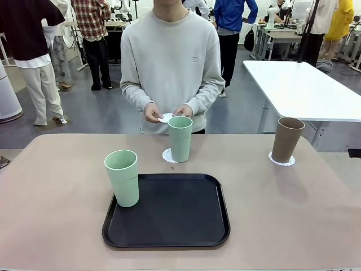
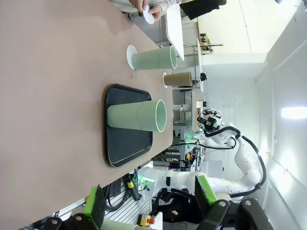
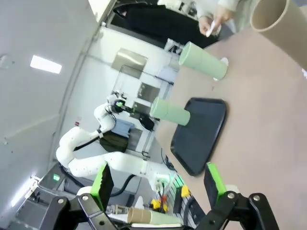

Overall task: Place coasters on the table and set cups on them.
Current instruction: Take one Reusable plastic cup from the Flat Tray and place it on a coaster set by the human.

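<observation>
A brown cup (image 1: 287, 139) stands on a white coaster (image 1: 282, 162) at the table's (image 1: 56, 186) far right. One mint cup (image 1: 180, 138) rests on a coaster (image 1: 167, 156) at the far middle. Another mint cup (image 1: 122, 178) stands inside the black tray (image 1: 175, 217) by its left rim. The person's hands hold a third coaster (image 1: 165, 117) above the far edge. My left gripper (image 2: 148, 199) is open with nothing between its fingers, well back from the tray (image 2: 127, 143). My right gripper (image 3: 158, 184) is open too, away from the brown cup (image 3: 283, 24).
A glossy white table (image 1: 304, 84) stands behind at the right. The person stands at the far edge in the middle. The tabletop left of the tray and between the tray and the brown cup is bare. The other arm (image 2: 225, 139) shows far off in the left wrist view.
</observation>
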`<state>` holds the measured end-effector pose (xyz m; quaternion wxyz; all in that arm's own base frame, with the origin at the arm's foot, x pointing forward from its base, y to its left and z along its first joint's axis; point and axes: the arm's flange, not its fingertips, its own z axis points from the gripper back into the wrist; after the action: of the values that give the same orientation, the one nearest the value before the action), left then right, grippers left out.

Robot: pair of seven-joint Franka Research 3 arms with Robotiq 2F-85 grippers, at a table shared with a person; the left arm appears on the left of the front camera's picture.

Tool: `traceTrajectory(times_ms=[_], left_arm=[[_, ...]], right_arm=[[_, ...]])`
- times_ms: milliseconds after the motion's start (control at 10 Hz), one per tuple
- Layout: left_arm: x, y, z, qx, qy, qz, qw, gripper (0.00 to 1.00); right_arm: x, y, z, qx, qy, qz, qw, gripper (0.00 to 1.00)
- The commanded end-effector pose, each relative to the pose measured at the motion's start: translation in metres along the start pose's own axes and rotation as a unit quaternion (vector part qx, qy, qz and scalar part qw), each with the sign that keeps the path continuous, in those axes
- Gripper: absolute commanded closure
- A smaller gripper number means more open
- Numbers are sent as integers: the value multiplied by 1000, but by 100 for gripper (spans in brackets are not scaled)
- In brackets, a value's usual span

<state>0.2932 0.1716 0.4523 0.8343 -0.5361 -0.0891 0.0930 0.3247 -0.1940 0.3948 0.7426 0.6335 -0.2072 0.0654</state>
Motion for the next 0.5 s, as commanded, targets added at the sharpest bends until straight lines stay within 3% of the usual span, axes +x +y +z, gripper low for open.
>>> traceTrajectory(times_ms=[0,400], left_arm=[[-1,-1,1,-4,-2,-3,1000,0],[-1,-1,1,-4,-2,-3,1000,0]], right_arm=[[0,9,14,-38,36,14,999,0],[2,8,16,-41,32,3,999,0]])
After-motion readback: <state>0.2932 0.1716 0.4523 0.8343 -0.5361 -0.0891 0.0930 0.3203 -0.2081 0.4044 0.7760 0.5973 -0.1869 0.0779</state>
